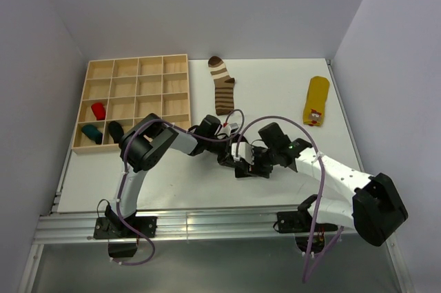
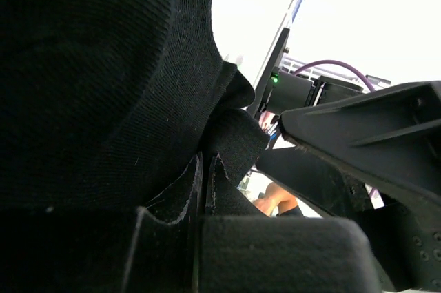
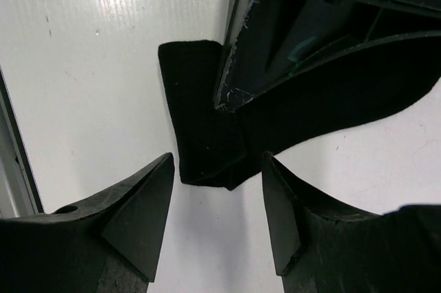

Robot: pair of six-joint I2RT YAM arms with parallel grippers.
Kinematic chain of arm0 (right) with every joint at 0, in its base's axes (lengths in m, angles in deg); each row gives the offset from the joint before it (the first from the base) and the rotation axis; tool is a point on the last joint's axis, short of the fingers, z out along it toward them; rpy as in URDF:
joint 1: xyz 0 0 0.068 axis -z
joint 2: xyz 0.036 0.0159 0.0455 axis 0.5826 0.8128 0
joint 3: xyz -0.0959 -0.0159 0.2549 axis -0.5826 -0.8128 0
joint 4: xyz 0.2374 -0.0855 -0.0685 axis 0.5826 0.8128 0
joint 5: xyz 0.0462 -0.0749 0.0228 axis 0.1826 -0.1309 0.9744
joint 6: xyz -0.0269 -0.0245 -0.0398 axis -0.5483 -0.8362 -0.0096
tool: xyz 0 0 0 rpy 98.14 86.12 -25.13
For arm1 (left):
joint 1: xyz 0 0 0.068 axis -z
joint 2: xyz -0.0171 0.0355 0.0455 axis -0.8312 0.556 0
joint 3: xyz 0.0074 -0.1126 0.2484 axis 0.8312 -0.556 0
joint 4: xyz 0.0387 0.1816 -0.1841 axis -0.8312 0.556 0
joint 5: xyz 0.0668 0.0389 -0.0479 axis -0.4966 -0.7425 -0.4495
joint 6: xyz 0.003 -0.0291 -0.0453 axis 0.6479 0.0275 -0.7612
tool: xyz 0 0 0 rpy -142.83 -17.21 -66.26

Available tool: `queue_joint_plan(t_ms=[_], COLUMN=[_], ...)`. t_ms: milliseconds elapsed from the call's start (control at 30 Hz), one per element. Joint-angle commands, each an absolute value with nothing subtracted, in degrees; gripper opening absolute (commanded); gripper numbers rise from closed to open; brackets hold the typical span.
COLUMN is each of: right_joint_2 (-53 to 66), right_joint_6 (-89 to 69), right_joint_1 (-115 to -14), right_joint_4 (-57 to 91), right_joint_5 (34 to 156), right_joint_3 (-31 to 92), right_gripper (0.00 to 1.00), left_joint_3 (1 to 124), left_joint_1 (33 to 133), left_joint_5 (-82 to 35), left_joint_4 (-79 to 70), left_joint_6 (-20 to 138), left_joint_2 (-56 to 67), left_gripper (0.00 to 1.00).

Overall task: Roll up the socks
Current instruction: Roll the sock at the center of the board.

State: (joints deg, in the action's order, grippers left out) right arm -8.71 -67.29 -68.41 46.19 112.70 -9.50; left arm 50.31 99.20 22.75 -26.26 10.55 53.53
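Observation:
A plain black sock (image 3: 196, 114) lies partly folded on the white table, its doubled end towards my right gripper. My left gripper (image 2: 205, 169) is shut on this sock's fabric (image 2: 103, 79), which fills most of the left wrist view. My right gripper (image 3: 217, 176) stands open just short of the folded end, with nothing between its fingers (image 3: 148, 203). In the top view both grippers, left (image 1: 231, 157) and right (image 1: 247, 169), meet at the table's middle and hide the black sock. A brown-and-cream striped sock (image 1: 222, 85) and a yellow sock (image 1: 316, 100) lie flat farther back.
A wooden compartment tray (image 1: 131, 72) sits at the back left, holding a red roll (image 1: 98, 110), a teal roll (image 1: 91, 133) and a black roll (image 1: 115, 129). Purple cables (image 1: 275, 120) loop over both arms. The table's front rail (image 1: 207, 220) runs near the arm bases.

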Motion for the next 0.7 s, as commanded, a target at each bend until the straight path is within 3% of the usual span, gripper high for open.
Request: queue_joint_plan(t_ms=[0,267,400,567,667], right_joint_2=[-10.1,-5.9,-2.4,1.9,4.4], right_joint_6=[-67.0,-65.8,-64.6,-62.5,-63.0], right_joint_1=[-70.2,-74.0,-74.0,-73.5,-72.4], right_joint_4=[43.3,43.5,43.1,44.2,47.9], right_joint_5=[110.9,109.3,109.3,109.2,111.7], right_joint_3=[-10.5,-10.2,-9.1,-7.3,-5.6], right_gripper=[0.61,0.59,0.5,0.28,0.22], left_joint_3=[50.6,50.8,51.0,52.2,53.0], left_joint_1=[99.2,99.1,99.1,98.9,98.7], left_joint_5=[21.4,22.2,22.7,23.0,21.5], left_joint_4=[-21.4,-21.2,-20.3,-18.6,-16.8], left_joint_6=[14.4,14.9,15.8,18.5,20.7], left_joint_2=[55.8,56.1,55.9,55.1,53.7], left_gripper=[0.0,0.0,0.0,0.0,0.06])
